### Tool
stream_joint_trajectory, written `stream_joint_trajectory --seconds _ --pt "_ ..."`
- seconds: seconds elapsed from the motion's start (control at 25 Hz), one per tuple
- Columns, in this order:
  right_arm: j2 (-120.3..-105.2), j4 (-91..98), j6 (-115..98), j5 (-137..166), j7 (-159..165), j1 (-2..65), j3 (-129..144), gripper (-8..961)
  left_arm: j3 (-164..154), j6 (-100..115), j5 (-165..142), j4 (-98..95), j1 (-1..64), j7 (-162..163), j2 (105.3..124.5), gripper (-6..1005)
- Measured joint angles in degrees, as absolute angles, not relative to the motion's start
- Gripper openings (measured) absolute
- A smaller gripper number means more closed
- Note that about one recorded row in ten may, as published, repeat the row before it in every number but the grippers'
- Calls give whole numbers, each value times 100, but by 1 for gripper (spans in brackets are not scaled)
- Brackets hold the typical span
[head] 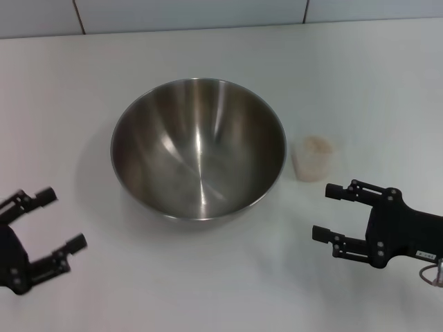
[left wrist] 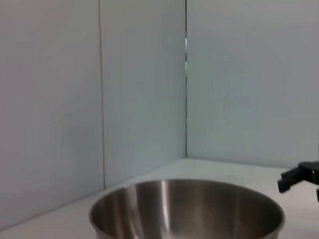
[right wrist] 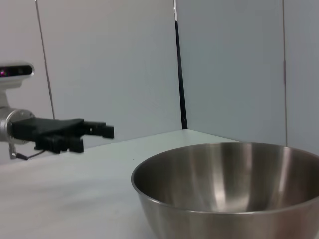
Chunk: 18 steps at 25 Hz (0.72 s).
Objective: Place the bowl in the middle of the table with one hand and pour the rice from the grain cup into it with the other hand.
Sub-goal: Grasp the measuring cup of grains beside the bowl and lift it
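Sitting mid-bench, the wide stainless-steel bowl (head: 199,147) awaits rice; the spread right end effector (head: 331,212) is near the small frosted plastic cup (head: 313,158), the left end effector (head: 61,219) spread, moving.

Items counted on the table (head: 208,290): two.

Bowls: one. The bowl (head: 199,147) is the single steel vessel present and serves as the reference point for the remaining entries.

Cups: one. The grain cup (head: 314,158) stands just beside the bowl, on the bowl's right side, apart from its rim.

Rice: one small pale heap, the rice (head: 316,144), inside the cup; individual grains cannot be counted. No second heap shows inside the bowl.

Grippers: two. The left gripper (head: 57,221) sits to the near left of the bowl; the right gripper (head: 325,213) sits to the near right of the bowl. Each shows two fingers.
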State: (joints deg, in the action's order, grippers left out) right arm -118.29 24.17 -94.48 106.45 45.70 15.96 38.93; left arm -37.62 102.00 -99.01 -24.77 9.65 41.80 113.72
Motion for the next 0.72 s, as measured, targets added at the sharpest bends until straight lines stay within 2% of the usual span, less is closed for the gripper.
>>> stream_joint_trajectory --seconds 0.24,0.72 --pt "-11830 2417 -9448 10657 4570 1590 3894 762 -3739 10045 -10274 -2466 954 4035 11514 826" --pt "-11860 2400 -9470 10663 4453 1492 3839 762 -3715 10036 -10283 -2461 987 3981 11542 826"
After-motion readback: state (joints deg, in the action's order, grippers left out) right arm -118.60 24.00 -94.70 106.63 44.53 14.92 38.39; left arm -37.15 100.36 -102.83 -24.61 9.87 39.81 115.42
